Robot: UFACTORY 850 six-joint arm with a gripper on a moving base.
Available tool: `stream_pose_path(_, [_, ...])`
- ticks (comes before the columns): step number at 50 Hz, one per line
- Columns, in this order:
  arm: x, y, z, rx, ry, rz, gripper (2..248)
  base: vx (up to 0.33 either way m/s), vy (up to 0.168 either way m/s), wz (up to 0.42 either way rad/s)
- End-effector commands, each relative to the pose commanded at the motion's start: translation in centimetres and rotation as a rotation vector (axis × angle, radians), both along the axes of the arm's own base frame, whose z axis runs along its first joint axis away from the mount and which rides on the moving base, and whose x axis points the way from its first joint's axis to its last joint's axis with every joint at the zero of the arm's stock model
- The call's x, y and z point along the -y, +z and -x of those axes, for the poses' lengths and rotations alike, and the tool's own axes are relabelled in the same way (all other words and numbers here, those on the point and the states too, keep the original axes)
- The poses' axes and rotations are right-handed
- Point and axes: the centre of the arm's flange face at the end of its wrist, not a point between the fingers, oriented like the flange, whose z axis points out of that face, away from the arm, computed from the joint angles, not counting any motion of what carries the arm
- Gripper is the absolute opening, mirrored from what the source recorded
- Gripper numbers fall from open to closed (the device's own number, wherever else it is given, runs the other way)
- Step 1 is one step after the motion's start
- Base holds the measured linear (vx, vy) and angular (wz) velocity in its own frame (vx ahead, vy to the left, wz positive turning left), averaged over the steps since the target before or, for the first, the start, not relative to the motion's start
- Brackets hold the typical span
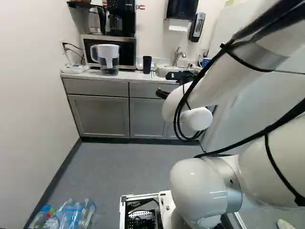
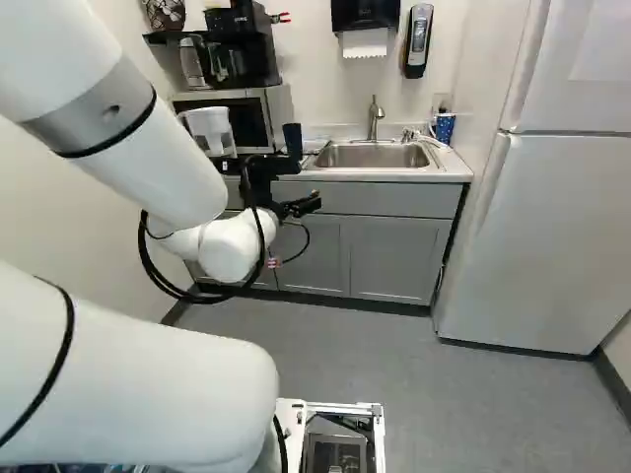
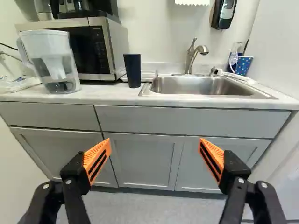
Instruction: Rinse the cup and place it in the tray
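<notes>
looked like the approach step: fingers (image 3: 99,157) stood wide open, next move called for reaching ahead to dark cup (image 3: 132,71) beside sink (image 3: 201,87)

The premises are presenting as a kitchen, the fixtures indicating a shared kitchenette. A pale surface (image 3: 112,95) is running above grey cabinets (image 3: 145,161), and a stainless-steel sink (image 3: 201,87) is sitting set into it, a curved faucet (image 3: 190,55) rising behind the basin. A microwave (image 3: 97,46) is occupying the same surface, with a water filter pitcher (image 3: 53,60) standing just beside it. A coffee maker (image 2: 246,44) and a kettle (image 1: 94,21) are resting above the microwave. A white refrigerator (image 2: 552,227) is standing near the cabinets. A paper towel dispenser (image 2: 365,15) and a soap dispenser (image 2: 418,41) are hanging on the wall, supporting the shared-use finding.
</notes>
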Motion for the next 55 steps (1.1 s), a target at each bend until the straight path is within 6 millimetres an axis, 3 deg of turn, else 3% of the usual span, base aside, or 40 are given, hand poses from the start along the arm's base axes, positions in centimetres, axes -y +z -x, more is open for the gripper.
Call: stream_pose_path(55, [0.3,5.9,-4.8,0.12,-0.003,0.005,247,0.0,0.0,0.0])
